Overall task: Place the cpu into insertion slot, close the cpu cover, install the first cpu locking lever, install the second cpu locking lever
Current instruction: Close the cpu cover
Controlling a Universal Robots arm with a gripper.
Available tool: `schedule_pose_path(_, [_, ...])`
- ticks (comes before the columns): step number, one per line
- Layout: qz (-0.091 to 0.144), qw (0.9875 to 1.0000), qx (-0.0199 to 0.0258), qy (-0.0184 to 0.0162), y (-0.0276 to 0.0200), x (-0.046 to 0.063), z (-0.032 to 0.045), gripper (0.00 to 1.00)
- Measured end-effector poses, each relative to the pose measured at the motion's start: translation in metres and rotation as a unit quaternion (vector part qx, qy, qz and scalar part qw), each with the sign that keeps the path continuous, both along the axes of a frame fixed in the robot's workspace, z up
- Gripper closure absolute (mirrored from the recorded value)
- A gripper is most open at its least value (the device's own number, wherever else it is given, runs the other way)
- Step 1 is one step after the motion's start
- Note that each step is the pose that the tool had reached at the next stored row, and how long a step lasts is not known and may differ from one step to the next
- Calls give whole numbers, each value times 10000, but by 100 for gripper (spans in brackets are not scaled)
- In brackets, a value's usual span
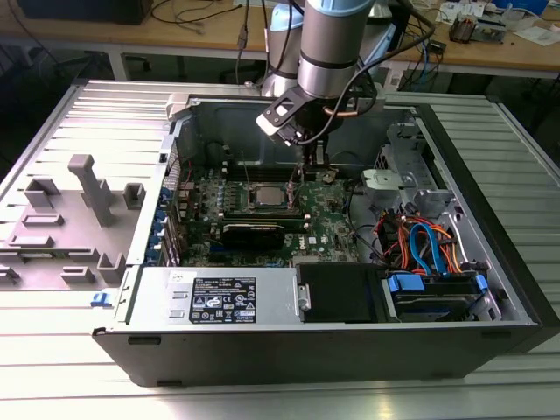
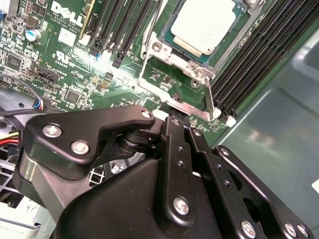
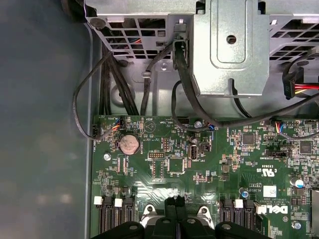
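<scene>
The cpu (image 2: 204, 25), a silvery-tan square, lies flat in the socket on the green motherboard (image 2: 60, 64); the exterior view has it at mid-board (image 1: 266, 194). The cpu cover (image 2: 208, 97), a thin silvery frame with a square window, stands swung open off the socket, toward my gripper. A thin metal lever (image 2: 153, 27) runs along the socket's side. My gripper (image 2: 172, 120) hangs right at the cover's free edge with its black fingers together; they do not pinch that edge. The fingertips (image 3: 170, 201) show over the board, and the gripper (image 1: 304, 175) sits just beside the socket.
Black memory slots (image 2: 259, 55) flank the socket. A long black card (image 1: 254, 232) lies in front of it. A metal drive cage (image 3: 232, 50) with black cables, coloured wires (image 1: 420, 245) and the power supply (image 1: 219, 297) crowd the case. Grey fixtures (image 1: 87, 188) stand outside.
</scene>
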State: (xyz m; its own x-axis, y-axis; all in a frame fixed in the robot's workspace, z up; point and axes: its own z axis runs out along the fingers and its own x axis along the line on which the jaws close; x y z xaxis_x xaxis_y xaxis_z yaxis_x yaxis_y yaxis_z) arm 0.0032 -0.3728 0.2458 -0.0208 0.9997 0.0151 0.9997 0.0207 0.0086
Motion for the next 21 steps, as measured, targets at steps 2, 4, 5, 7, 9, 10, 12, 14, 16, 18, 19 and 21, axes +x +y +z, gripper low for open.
schedule_pose_path(2, [0, 10000, 0, 0, 0, -8, 0, 89])
schedule_pose_path(4, [0, 10000, 0, 0, 0, -16, 0, 89])
schedule_pose_path(5, [0, 10000, 0, 0, 0, -22, 0, 89])
schedule_pose_path(7, [0, 10000, 0, 0, 0, -30, 0, 89])
schedule_pose_path(9, [1, 10000, 0, 0, 0, -35, 0, 89])
schedule_pose_path(10, [1, 10000, 0, 0, 0, -35, 0, 89])
schedule_pose_path(12, [0, 10000, 0, 0, 0, -36, 0, 89])
schedule_pose_path(14, [0, 10000, 0, 0, 0, -36, 0, 89])
schedule_pose_path(16, [-1, 10000, 0, 0, 0, -39, 0, 89])
schedule_pose_path(18, [0, 10000, 0, 0, 0, -52, 0, 89])
schedule_pose_path(19, [0, 10000, 0, 0, 0, -63, 0, 89])
schedule_pose_path(21, [1, 10000, 0, 0, 0, -74, 0, 89])
